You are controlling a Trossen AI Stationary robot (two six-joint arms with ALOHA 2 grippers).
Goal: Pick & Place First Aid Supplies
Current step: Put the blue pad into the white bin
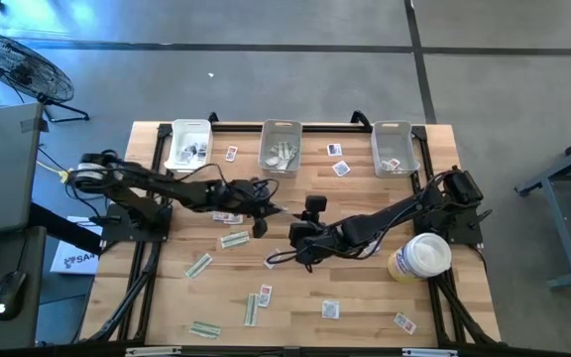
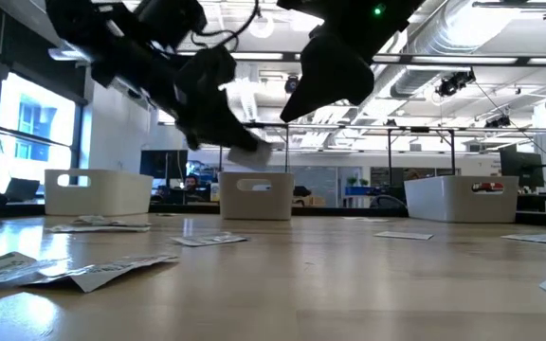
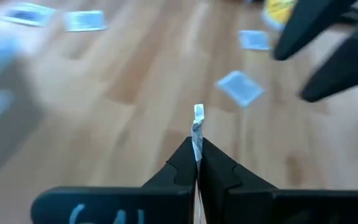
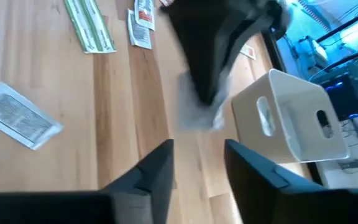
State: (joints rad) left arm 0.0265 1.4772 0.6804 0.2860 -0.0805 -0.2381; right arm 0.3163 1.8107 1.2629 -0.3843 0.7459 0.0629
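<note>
Wooden table [image 1: 365, 288] stands in the high view; pale green strips [image 1: 199, 265] and white packets [image 1: 330, 309] lie scattered across its lower half. At centre, the left gripper [image 3: 197, 163] is clamped on a thin white packet [image 3: 197, 127], while the right gripper [image 4: 197, 163] stands apart, holding nothing. Along the top edge sit 3 white bins [image 1: 281, 146].

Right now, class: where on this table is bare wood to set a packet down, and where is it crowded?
Bare: the table's left edge beside the pale green strips, and the wood between the middle bin and right bin past two packets. Crowded: mid-table, where the left gripper and right gripper meet.
</note>
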